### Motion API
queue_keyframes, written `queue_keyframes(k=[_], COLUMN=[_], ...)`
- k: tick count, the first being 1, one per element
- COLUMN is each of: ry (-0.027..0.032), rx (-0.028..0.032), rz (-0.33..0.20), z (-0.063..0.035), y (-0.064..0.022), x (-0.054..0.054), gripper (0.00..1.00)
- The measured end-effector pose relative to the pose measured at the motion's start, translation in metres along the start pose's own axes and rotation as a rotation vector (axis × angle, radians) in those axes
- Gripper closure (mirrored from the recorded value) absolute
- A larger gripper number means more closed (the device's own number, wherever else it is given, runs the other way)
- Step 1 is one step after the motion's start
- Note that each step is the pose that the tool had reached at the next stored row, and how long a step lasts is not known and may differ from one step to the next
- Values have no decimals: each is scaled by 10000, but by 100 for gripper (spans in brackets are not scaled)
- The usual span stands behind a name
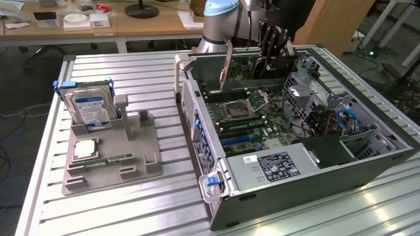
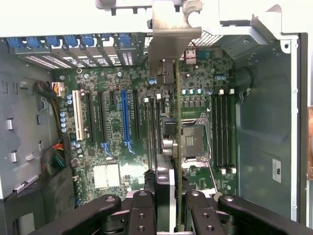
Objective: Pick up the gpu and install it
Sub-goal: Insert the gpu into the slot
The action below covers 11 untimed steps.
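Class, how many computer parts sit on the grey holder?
3: hard drive upright at its far end, square chip midway, RAM stick beside it; the drive may hide more.

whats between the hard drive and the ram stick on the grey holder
A small square silvery chip lies flat on the holder between hard drive and ram stick, in the exterior view.

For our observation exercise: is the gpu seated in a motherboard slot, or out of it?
Out. The gripper holds the gpu above the open computer case, and the long blue slot below stands empty.
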State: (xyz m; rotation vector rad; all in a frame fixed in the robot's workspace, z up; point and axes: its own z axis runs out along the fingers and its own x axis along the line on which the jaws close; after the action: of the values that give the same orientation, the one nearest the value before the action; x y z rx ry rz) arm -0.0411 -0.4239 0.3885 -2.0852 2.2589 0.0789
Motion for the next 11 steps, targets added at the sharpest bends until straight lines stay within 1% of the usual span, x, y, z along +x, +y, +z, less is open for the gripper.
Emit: queue_keyframes(k=[11], ry=[-11], rx=[-1], rz=[0], z=[111], y=[0], x=[27], gripper=[72])
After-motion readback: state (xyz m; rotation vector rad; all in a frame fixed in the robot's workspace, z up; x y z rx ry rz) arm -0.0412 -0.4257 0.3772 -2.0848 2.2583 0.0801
